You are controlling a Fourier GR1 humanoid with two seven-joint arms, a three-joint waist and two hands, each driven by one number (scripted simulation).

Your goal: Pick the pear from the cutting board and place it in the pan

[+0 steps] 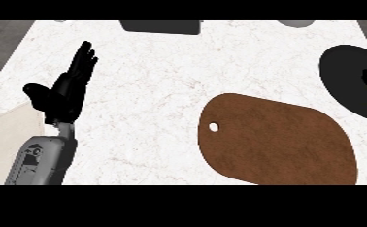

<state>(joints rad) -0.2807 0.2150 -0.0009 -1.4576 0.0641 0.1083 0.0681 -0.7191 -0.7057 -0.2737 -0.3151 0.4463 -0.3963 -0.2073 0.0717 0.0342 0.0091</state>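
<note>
The brown cutting board, with a small white hole near its left end, lies on the white counter at the lower right. No pear shows on it or anywhere else in view. The black pan is cut off by the right edge, above the board. My left hand rests at the left, fingers straight and pointing up, holding nothing. My right hand is out of sight but for a small black tip over the pan.
A dark grey rectangular object sits at the counter's far edge, and a grey rounded object lies at the top right. The white marble counter spreads between my left hand and the board.
</note>
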